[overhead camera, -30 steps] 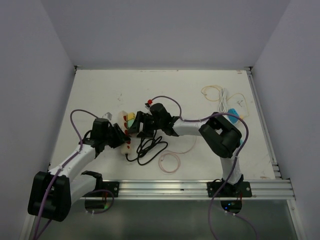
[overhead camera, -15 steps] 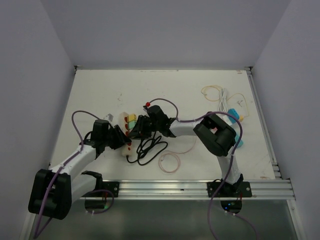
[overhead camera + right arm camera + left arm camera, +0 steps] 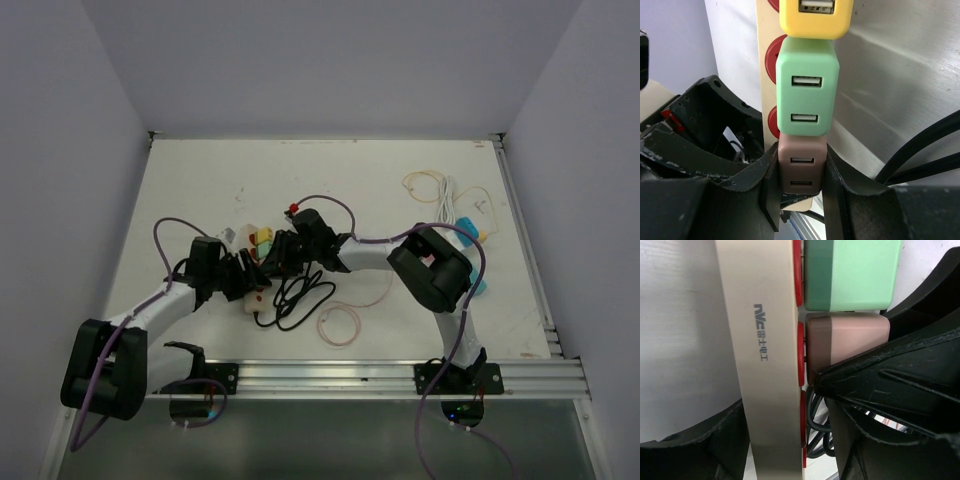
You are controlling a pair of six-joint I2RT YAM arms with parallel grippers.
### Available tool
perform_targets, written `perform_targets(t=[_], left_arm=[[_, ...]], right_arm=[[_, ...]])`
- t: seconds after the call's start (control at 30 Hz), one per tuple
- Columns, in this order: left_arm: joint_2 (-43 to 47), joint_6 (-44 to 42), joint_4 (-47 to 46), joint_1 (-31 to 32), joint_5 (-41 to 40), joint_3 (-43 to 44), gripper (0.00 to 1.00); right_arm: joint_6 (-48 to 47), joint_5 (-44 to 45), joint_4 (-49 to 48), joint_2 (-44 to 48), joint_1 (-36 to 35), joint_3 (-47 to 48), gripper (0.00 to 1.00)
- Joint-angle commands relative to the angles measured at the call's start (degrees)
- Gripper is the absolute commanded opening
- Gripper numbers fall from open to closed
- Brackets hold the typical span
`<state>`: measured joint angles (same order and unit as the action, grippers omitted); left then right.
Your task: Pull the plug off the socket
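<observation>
On the long cream side of the power strip (image 3: 767,405), my left wrist camera shows me the grey letters "nvc". Four small Chinese signs stand right next to them. The letters lie turned on their side in that view.

You have one power strip (image 3: 764,25) with three plugs in it: one yellow plug (image 3: 816,19), one green plug (image 3: 807,93), one brown plug (image 3: 801,167). You also have two grippers, the left gripper (image 3: 245,276) and the right gripper (image 3: 801,161), and one black cable (image 3: 920,145)
</observation>
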<state>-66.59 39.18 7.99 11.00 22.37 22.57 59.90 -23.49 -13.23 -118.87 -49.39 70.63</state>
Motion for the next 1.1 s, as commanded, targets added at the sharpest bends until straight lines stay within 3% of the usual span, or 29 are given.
perform_targets(t=[0.0, 0.1, 0.3, 0.33, 0.4, 0.7, 1.07], left_arm=[[-0.91, -2.0, -0.87, 0.07, 2.94, 2.39, 0.64], [-0.91, -2.44, -0.08, 0.07, 1.89, 2.39, 0.58], [-1.44, -2.97, 0.88, 0.16, 0.75, 2.13, 0.21], [-1.44, -3.05, 1.15, 0.24, 0.48, 2.13, 0.1], [-1.27, -3.41, 1.85, 0.16, -0.74, 2.22, 0.0], [-1.26, 1.86, 8.09, -0.02, -11.55, 1.26, 0.0], [-0.65, 7.31, 9.94, -1.69, -17.09, -0.07, 0.0]], right_arm=[[-2.77, 0.54, 1.1, 2.24, 0.08, 2.76, 0.0], [-2.86, 0.46, 1.28, 2.41, -0.01, 2.93, 0.0], [-2.59, 0.02, 1.54, 2.76, -0.01, 3.02, 0.0], [-2.59, 0.02, 1.72, 3.11, 0.08, 2.93, 0.0], [-2.77, 0.02, 2.07, 3.47, -0.01, 3.02, 0.0], [-2.51, 1.6, 3.31, 9.18, 1.04, 0.05, 0.0], [0.39, 5.2, -10.93, 16.21, 3.24, -14.45, 0.0]])
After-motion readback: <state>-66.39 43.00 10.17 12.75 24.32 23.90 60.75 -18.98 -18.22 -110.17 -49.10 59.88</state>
